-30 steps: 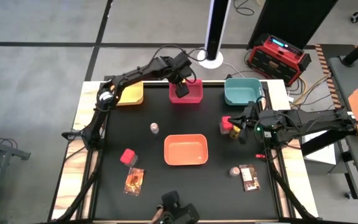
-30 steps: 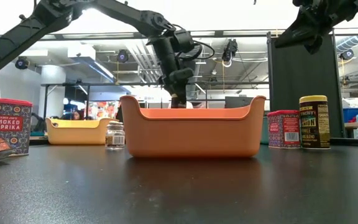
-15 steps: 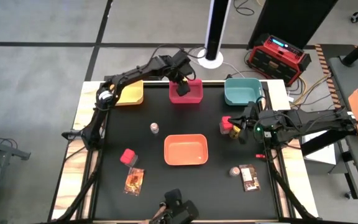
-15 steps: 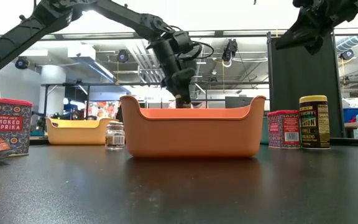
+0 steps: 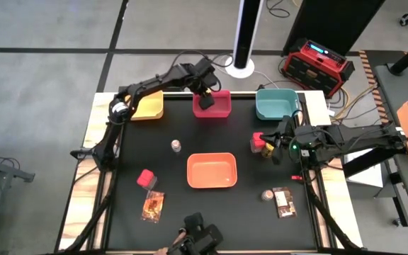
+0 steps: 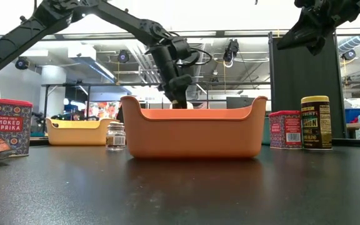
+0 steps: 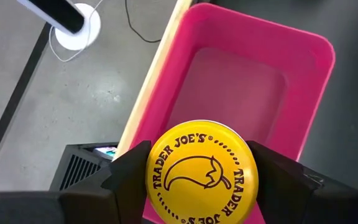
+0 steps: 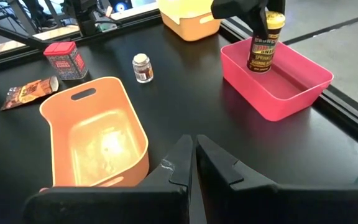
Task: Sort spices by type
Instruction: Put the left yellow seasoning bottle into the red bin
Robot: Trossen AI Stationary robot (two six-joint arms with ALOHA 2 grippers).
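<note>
My left gripper [image 5: 205, 99] is over the red tray [image 5: 222, 111] at the table's far edge, shut on a yellow-lidded dark jar [image 8: 265, 43]. My right gripper [image 8: 194, 146] is shut and touches nothing. It is near the right edge, beside a red tub [image 5: 258, 142] and a second yellow-lidded jar [image 5: 268, 150], both standing on their bases. Another red tub [image 5: 146, 178] and a packet [image 5: 152, 205] are near left. One shaker [image 5: 176, 146] stands left of centre. A second shaker [image 5: 267, 194] and packet [image 5: 284, 201] are near right. My left gripper pinches the jar at its top, just under the yellow lid [image 7: 197, 168], with one finger [image 7: 129, 177] on each side. The fingers come from above, pointing down. The jar hangs upright with its lower end [image 8: 260, 67] inside the red tray; whether it touches the tray's floor I cannot tell.
An orange tray [image 5: 212, 171] sits in the table's middle, a yellow tray [image 5: 147, 106] at far left and a teal tray [image 5: 275, 105] at far right. A camera mount [image 5: 198, 237] stands at the near edge. Bare black tabletop lies between the trays.
My left gripper, still shut on the jar, has shifted slightly toward the table's left over the red tray. The right arm has kept still.
</note>
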